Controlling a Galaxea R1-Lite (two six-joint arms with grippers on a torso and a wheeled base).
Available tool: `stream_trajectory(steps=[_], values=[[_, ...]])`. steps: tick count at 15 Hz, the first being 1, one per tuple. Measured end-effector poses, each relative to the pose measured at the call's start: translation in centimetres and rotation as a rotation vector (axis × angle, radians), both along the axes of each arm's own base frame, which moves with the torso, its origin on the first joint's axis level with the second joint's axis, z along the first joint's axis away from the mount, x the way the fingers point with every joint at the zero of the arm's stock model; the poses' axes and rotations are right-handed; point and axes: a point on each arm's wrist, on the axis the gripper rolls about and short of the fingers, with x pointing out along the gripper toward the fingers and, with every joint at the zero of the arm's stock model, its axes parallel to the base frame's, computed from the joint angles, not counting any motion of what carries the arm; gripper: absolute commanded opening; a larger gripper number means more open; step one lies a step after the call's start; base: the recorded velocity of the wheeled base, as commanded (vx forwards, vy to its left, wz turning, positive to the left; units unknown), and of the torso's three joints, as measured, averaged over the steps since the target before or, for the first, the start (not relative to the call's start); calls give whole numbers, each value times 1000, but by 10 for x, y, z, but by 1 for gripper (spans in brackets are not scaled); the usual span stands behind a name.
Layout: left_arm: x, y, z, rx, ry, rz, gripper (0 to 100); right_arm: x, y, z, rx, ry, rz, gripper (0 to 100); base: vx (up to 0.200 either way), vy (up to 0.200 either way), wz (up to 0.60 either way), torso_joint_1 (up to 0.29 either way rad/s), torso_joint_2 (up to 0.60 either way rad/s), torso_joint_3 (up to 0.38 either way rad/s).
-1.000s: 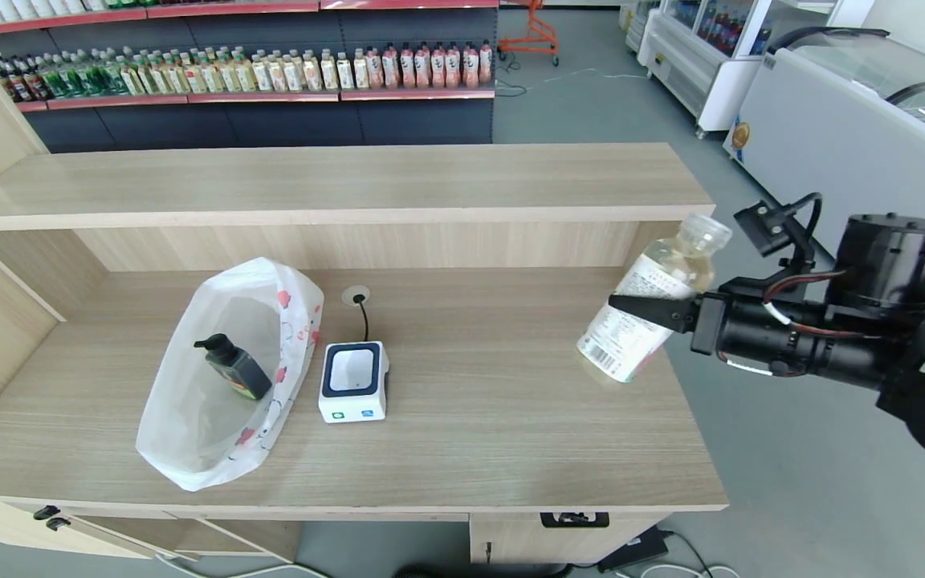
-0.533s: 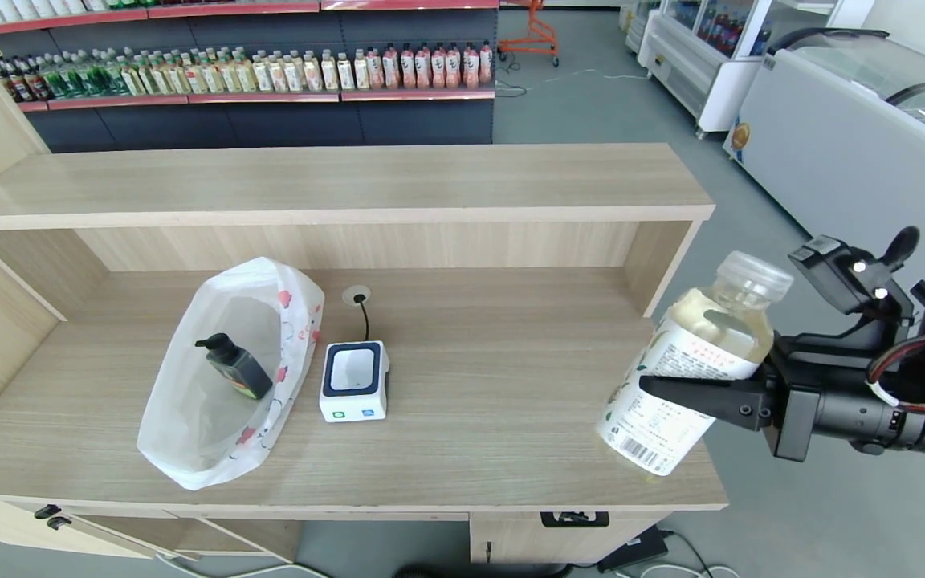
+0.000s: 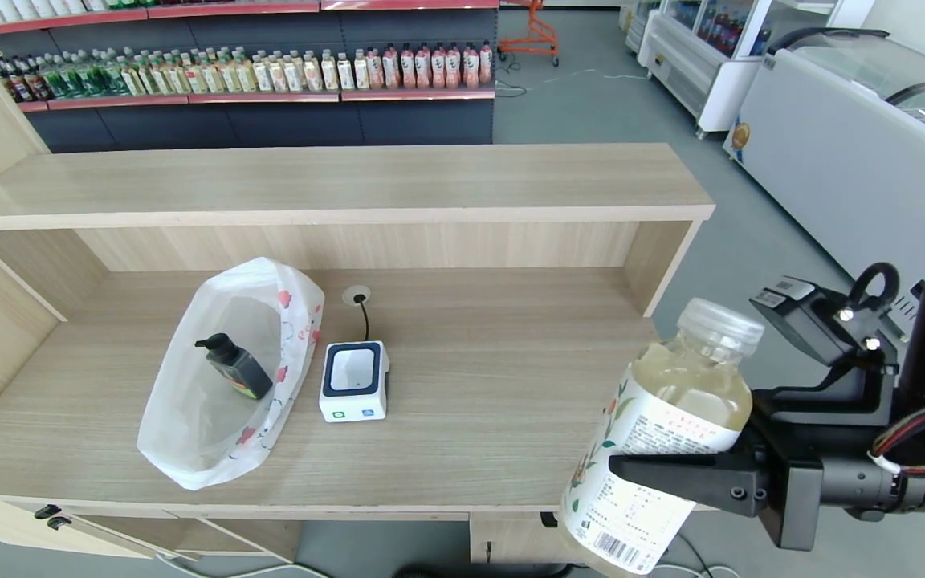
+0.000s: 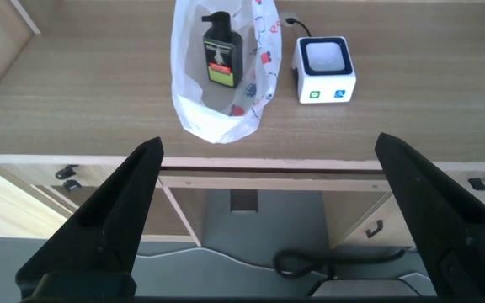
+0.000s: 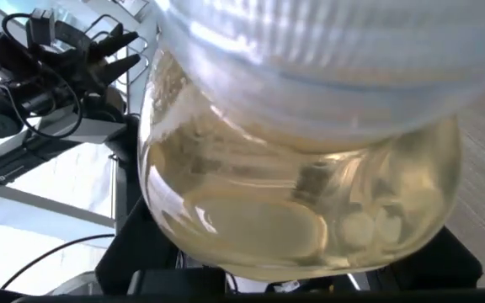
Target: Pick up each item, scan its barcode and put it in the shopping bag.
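Observation:
My right gripper (image 3: 675,474) is shut on a clear drink bottle (image 3: 655,445) with a white label and pale yellow liquid. It holds the bottle tilted, off the counter's front right corner, barcode low on the label. In the right wrist view the bottle (image 5: 301,160) is pressed close to the camera. The white shopping bag (image 3: 226,373) lies open on the counter's left part, with a dark pump bottle (image 3: 234,368) inside. The white barcode scanner (image 3: 354,380) stands just right of the bag. My left gripper (image 4: 268,227) is open, held out in front of the counter edge, facing the bag (image 4: 221,71) and scanner (image 4: 327,69).
A raised wooden shelf (image 3: 334,181) runs along the back of the counter (image 3: 495,401), with side walls at both ends. The scanner's cable goes into a hole (image 3: 356,295) behind it. Store shelves with bottles and freezers stand beyond.
My right arm has carried the bottle slightly up and toward me, from above the counter's right edge to off its front right corner. The bottle now stands more upright.

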Motion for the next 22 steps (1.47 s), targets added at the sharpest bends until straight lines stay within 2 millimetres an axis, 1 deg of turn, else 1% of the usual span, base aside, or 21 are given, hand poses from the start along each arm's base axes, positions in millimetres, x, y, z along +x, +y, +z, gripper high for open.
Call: stream_trajectory(steps=[3, 7, 13, 22], values=[[0, 0, 0, 0, 0, 0, 100, -2, 2, 1, 8, 21, 5, 0, 0, 0, 0, 0, 0, 0], [0, 0, 0, 0, 0, 0, 100, -5, 2, 6, 38, 67, -3, 0, 0, 0, 0, 0, 0, 0], [0, 0, 0, 0, 0, 0, 100, -12, 10, 8, 47, 103, -67, 0, 0, 0, 0, 0, 0, 0], [0, 0, 0, 0, 0, 0, 100, -5, 16, 5, 50, 97, -65, 0, 0, 0, 0, 0, 0, 0]])
